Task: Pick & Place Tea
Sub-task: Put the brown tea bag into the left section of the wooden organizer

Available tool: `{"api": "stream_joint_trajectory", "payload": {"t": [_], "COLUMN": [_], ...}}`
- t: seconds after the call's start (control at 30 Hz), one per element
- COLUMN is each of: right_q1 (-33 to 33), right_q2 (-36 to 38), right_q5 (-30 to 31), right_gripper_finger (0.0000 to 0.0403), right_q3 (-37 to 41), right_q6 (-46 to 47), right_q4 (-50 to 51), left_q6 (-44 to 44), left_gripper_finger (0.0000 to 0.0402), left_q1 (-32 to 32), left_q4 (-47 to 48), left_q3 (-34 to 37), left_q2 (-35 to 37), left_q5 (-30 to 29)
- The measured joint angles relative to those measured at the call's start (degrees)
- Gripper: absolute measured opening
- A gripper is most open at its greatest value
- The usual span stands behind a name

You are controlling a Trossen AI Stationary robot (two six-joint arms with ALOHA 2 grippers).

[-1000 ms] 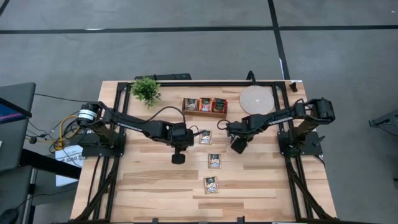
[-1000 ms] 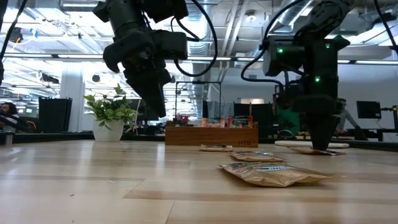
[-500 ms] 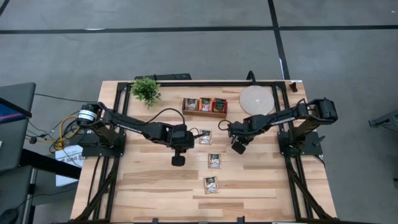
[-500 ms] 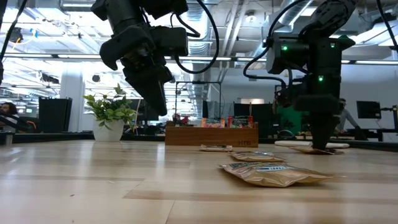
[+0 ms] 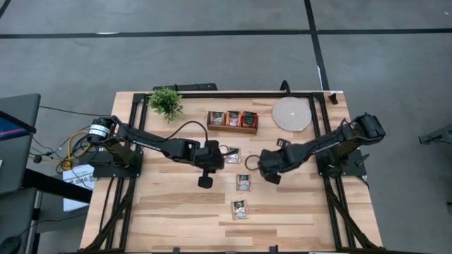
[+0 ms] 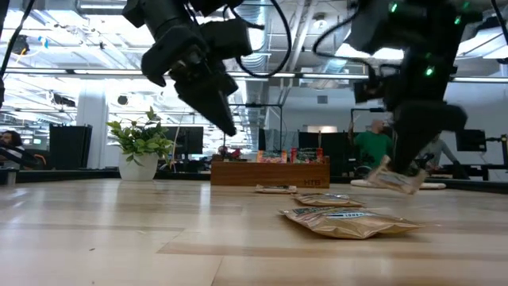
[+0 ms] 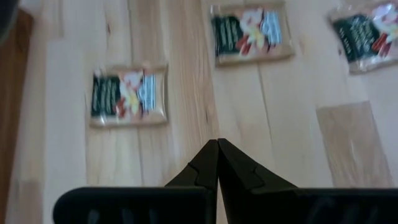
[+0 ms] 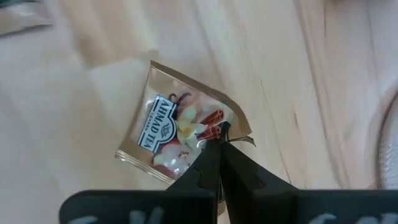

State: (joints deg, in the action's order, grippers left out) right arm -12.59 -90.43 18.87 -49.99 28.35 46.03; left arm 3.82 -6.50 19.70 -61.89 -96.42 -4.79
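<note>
Right wrist view, entry one: right hand point(image 8: 219, 144) clenched on one corner of a pale tea sachet point(image 8: 181, 132), flat, square, glossy foil-like film with a dark band and flower print. In the low view the same sachet point(image 6: 393, 179) hung tilted from the hand, lifted just clear of the worktop point(image 6: 119, 230).

Entry two: wooden tray point(image 5: 232, 121), brown, three compartments, red-orange sachets standing inside; taken as the landmark. Right hand point(image 5: 269, 174) and its sachet sat in front of the tray, toward the tray's right end.

Entry three: left hand point(image 7: 217, 149) clenched on nothing, fingers pressed together, hovering in front of the tray's left end.

Entry four: three loose sachets on the worktop in front of the tray: nearest point(image 5: 233, 156), middle point(image 5: 244, 182), farthest point(image 5: 240, 209). All flat, slightly puffed, crinkled at the edges.

Entry five: round pale disc point(image 5: 292, 113), to the right of the tray. Potted plant point(image 5: 167, 103), to its left.

Risk, as judged: corner grip is slight and the film is slick, so the sachet may swing, twist or slip out in transit, or catch the tray wall on entry.
</note>
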Motion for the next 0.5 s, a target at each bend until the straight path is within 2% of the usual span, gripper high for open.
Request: {"api": "stream_joint_trajectory", "payload": {"t": [0.2,0.5], "right_q1": [-6.0,-13.2], "right_q2": [0.1,0.1], "right_q5": [5.1,19.3], "right_gripper_finger": [0.0000,0.0000], "right_q3": [-4.8,-11.8], "right_q6": [-3.8,-8.6], "right_q4": [0.4,-0.8], "left_q6": [2.7,2.3], "left_gripper_finger": [0.0000,0.0000], "left_q1": [0.0,0.0], "left_q4": [-6.2,-10.6], "left_q3": [0.0,0.0], "left_q2": [0.0,0.0], "left_q5": [0.0,0.0]}}
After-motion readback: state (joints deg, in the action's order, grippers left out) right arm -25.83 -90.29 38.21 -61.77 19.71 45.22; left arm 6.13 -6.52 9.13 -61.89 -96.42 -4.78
